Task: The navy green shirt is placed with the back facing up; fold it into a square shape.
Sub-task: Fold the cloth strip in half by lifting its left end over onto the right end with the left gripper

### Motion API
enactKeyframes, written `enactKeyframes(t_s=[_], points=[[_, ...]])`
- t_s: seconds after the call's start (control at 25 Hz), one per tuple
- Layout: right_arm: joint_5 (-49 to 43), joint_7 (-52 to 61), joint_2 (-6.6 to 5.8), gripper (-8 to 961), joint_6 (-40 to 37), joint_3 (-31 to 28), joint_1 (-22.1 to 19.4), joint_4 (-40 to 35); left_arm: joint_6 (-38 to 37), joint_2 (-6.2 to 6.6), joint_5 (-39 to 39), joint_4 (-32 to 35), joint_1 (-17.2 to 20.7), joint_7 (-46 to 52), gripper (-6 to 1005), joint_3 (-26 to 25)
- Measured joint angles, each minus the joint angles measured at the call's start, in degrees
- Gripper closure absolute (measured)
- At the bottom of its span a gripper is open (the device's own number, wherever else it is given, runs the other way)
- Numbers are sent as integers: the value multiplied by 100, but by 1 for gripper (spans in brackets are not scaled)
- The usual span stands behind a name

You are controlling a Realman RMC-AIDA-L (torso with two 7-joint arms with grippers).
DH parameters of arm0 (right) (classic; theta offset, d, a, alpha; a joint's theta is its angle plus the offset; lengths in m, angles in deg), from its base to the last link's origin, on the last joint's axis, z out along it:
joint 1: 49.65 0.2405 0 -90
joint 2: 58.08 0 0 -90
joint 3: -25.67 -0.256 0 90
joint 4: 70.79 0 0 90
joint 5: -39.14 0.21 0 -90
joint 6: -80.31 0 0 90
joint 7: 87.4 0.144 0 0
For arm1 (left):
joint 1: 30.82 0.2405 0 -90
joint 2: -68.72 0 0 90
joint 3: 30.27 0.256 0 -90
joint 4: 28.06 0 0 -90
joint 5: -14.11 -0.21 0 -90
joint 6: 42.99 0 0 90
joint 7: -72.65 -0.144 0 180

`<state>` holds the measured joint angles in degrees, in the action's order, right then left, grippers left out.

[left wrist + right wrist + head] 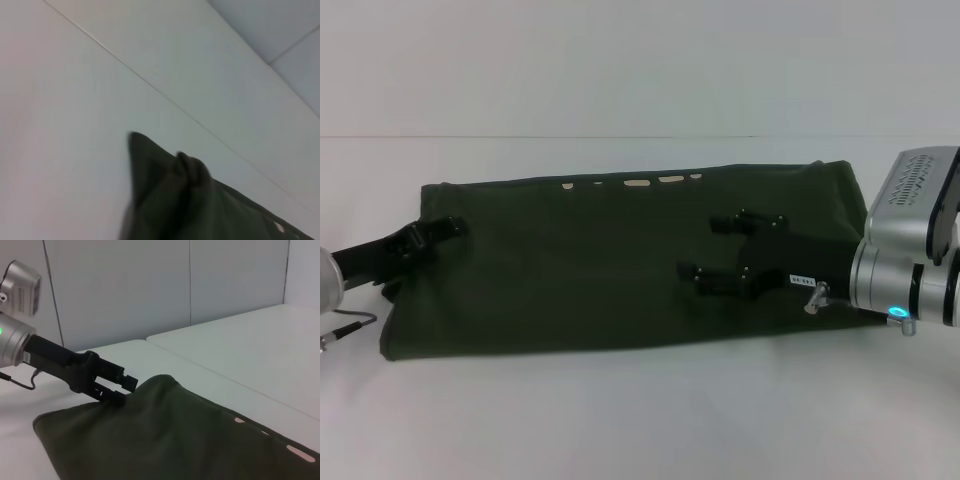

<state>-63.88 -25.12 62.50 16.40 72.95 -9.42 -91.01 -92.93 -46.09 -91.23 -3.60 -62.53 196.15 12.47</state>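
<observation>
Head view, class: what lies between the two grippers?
Only the navy green shirt, a bare cloth stretch from the left gripper to the right gripper.

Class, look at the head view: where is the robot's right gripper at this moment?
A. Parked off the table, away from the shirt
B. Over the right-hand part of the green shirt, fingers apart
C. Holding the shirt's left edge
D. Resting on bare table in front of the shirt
B: the right gripper sits above the right-hand part of the navy green shirt with its two fingers spread apart, while the left gripper is at the shirt's left edge.

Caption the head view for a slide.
Left gripper pinches the navy green shirt at its left edge; open right gripper hovers over its right half.
</observation>
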Motion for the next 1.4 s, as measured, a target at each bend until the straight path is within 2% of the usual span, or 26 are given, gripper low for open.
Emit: enactKeyframes(t_s=[0.2, 0.32, 0.36, 0.6, 0.72, 0.92, 1.4], points=[[2, -2, 0, 58, 38, 1, 18, 26, 243, 2, -4, 17, 29, -89, 259, -44], [2, -13, -3, 58, 38, 1, 26, 27, 157, 44, -5, 122, 69, -128, 258, -34], [2, -28, -5, 57, 38, 1, 26, 27, 71, 82, -19, 164, 84, -129, 258, -16], [3, -150, -9, 57, 37, 197, 31, 28, -612, 507, -678, 289, 70, 53, 257, -45], [2, -152, -9, 58, 37, 315, 38, 27, -818, 587, -1170, 449, 45, 318, 257, -56], [2, -154, -3, 57, 37, 377, 56, 28, -846, 576, -1597, 579, 33, 453, 256, -56], [2, -155, 0, 57, 34, 379, 55, 27, -478, 439, -1622, 559, 90, 435, 254, -56]])
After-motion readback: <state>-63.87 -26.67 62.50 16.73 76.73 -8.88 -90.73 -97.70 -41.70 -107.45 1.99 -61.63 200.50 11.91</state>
